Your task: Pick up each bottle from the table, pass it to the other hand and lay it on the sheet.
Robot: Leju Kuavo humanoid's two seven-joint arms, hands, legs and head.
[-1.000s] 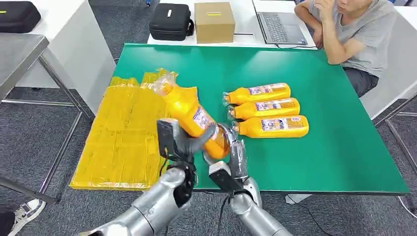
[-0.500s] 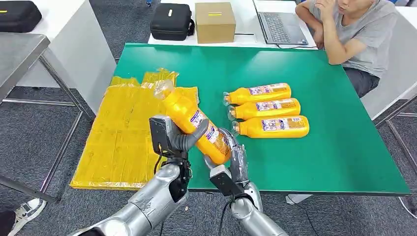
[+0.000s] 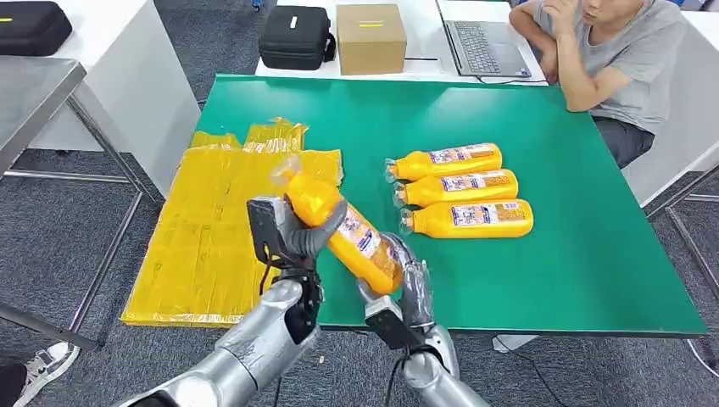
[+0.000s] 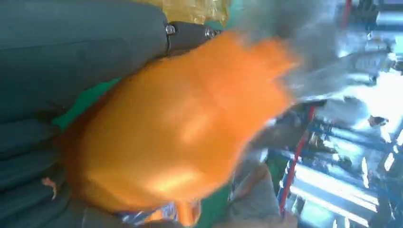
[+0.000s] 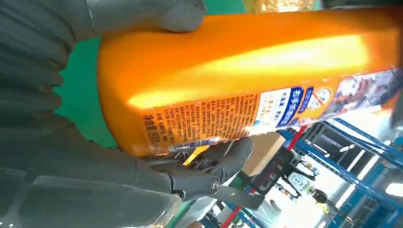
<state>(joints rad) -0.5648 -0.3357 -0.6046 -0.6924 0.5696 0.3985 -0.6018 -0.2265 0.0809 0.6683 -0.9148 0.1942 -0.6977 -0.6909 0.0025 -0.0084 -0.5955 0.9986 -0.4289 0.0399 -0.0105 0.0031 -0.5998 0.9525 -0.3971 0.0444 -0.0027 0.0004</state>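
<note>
Over the last second I see the held bottle [image 3: 341, 227] come down and toward the near table [image 3: 543, 280] edge; its cap end, earlier high over the far part of the sheet [image 3: 208, 246], now sits lower and closer in. The tilt has flattened a little. My left robot hand [image 3: 292, 231] has drawn back and to the left with it, staying open near the neck. My right robot hand [image 3: 405, 284] has dropped toward the table edge, fingers still around the bottle's base. Only the right hand holds the bottle.
</note>
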